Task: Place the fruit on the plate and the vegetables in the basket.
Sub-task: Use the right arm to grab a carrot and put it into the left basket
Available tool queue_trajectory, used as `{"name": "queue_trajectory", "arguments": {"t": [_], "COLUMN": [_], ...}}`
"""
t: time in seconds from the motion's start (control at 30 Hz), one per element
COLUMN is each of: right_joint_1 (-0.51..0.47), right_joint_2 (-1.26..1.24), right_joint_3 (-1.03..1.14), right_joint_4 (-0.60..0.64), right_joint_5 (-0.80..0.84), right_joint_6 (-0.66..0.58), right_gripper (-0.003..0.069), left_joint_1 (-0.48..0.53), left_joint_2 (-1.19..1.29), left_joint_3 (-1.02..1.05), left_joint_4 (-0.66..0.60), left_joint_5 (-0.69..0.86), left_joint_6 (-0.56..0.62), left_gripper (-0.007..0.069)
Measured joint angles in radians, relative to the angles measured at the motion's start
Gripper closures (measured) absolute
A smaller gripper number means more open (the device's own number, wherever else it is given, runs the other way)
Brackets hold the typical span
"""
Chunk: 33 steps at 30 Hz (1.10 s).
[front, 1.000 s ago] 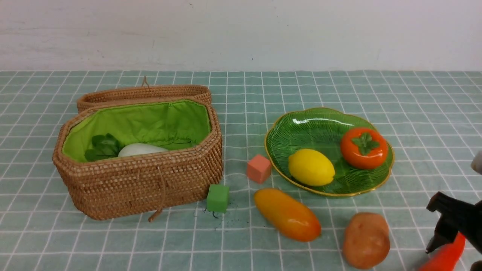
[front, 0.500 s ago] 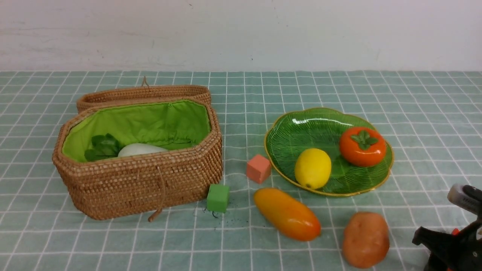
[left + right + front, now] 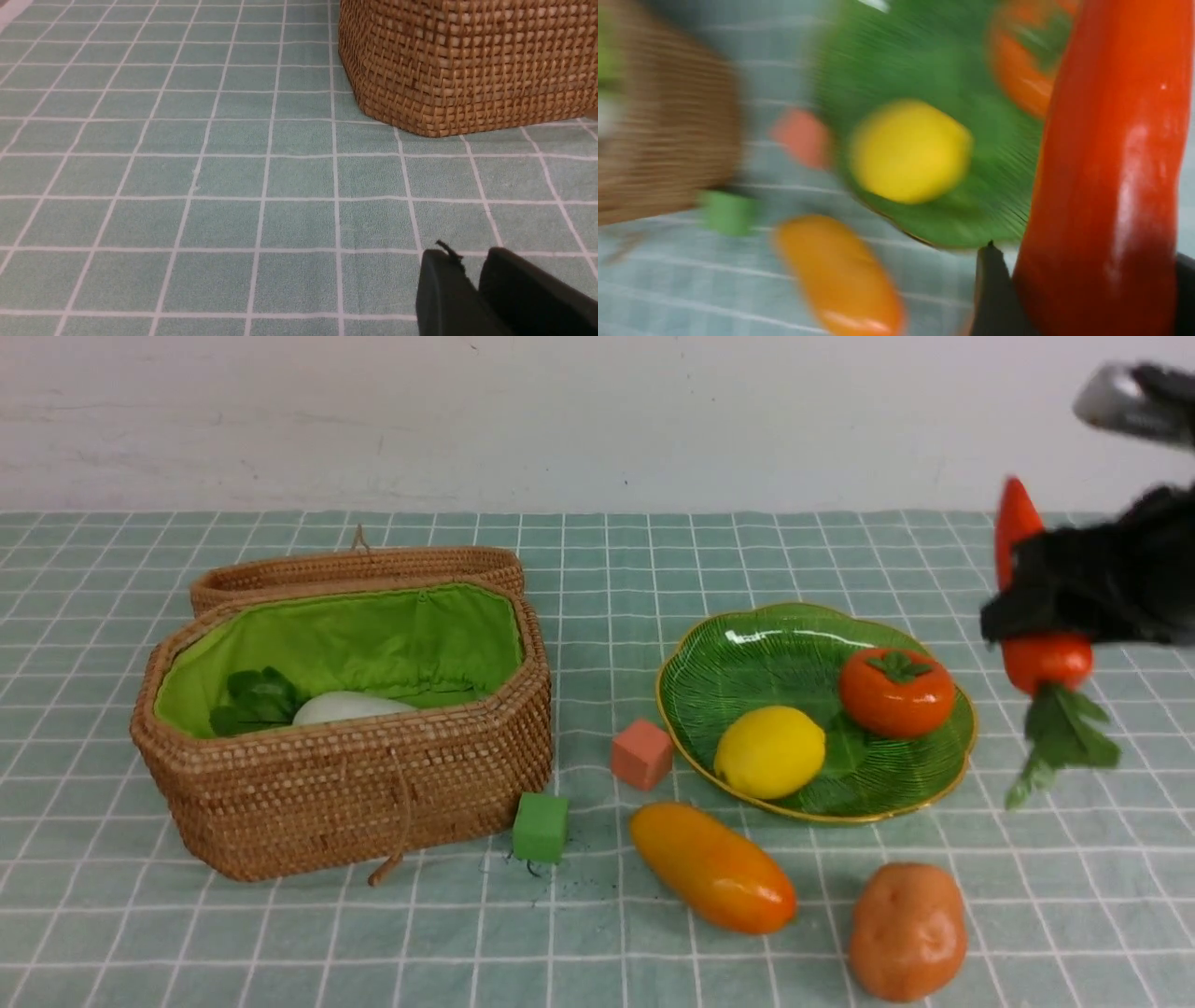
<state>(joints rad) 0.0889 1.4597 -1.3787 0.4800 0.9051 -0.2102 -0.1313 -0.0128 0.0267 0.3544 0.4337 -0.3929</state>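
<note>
- L gripper (image 3: 472,289): low over checked cloth (image 3: 233,186), near a corner of basket (image 3: 467,70), out of front view. Fingers almost pressed together with only a slim seam, nothing btwn them. Idle, I'd judge.
- Potato (image 3: 907,931): nearest item, lies on cloth at front right, well apart from basket. Veg, not yet sorted.
- Mango (image 3: 714,868): on cloth just in front of the plate's near rim, not on it. Only fruit left to move.
- Green cube (image 3: 540,827) sits by basket's front-right corner; salmon cube (image 3: 641,753) just beside plate's left rim. Neither is fruit nor veg, so prob. leave both.
- Plate (image 3: 747,653): lemon (image 3: 769,751) & persimmon (image 3: 896,692) both lie in it. 2 of 3 fruits done.
- R gripper (image 3: 1036,593): up in the air, to the right of plate. It pinches the red carrot (image 3: 1050,663) round its middle, tip up, green stalk hanging down. R wrist view is blurred but shows carrot clamped btwn dark fingers (image 3: 994,289). Carrot is off the table, not yet in basket, which is across on the left.
- Basket is open, lid (image 3: 355,565) lying back behind it. White radish (image 3: 350,707) w/ leaves lies inside on the green lining. 1 veg done for sure.
- Eggplant: not visible anywhere; may be hidden behind basket's front wall, can't tell.
- Tally, my judgement: approx. halfway. Left to do: carrot drop, potato, mango.
</note>
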Motion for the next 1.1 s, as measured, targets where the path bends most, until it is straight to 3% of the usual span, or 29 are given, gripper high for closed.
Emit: {"name": "queue_trajectory", "arguments": {"t": [0.1, 0.27, 0.37, 0.53, 0.7, 0.77, 0.8, 0.9, 1.1], "right_joint_1": [0.056, 0.201, 0.305, 0.486, 0.612, 0.626, 0.643, 0.65, 0.648], "right_joint_2": [0.123, 0.33, 0.46, 0.612, 0.66, 0.669, 0.691, 0.722, 0.692], "right_joint_3": [-0.211, -0.465, -0.588, -0.718, -0.73, -0.731, -0.733, -0.734, -0.729], "right_joint_4": [0.141, 0.201, 0.187, 0.077, -0.05, -0.071, -0.107, -0.127, -0.179], "right_joint_5": [0.037, 0.024, -0.02, -0.18, -0.436, -0.483, -0.535, -0.535, -0.33], "right_joint_6": [-0.133, -0.201, -0.222, -0.379, -0.54, -0.553, -0.564, -0.558, -0.421], "right_gripper": [0.0289, 0.0289, 0.0289, 0.0284, 0.0167, 0.0136, 0.0087, 0.0041, 0.0061], "left_joint_1": [0.0, 0.0, 0.0, 0.0, 0.0, 0.0, 0.0, 0.0, 0.0], "left_joint_2": [0.0, 0.0, 0.0, 0.0, 0.0, 0.0, 0.0, 0.0, 0.0], "left_joint_3": [0.0, 0.0, 0.0, 0.0, 0.0, 0.0, 0.0, 0.0, 0.0], "left_joint_4": [0.0, 0.0, 0.0, 0.0, 0.0, 0.0, 0.0, 0.0, 0.0], "left_joint_5": [0.0, 0.0, 0.0, 0.0, 0.0, 0.0, 0.0, 0.0, 0.0], "left_joint_6": [0.0, 0.0, 0.0, 0.0, 0.0, 0.0, 0.0, 0.0, 0.0], "left_gripper": [0.0501, 0.0499, 0.0496, 0.0489, 0.0482, 0.0481, 0.048, 0.0477, 0.047]}}
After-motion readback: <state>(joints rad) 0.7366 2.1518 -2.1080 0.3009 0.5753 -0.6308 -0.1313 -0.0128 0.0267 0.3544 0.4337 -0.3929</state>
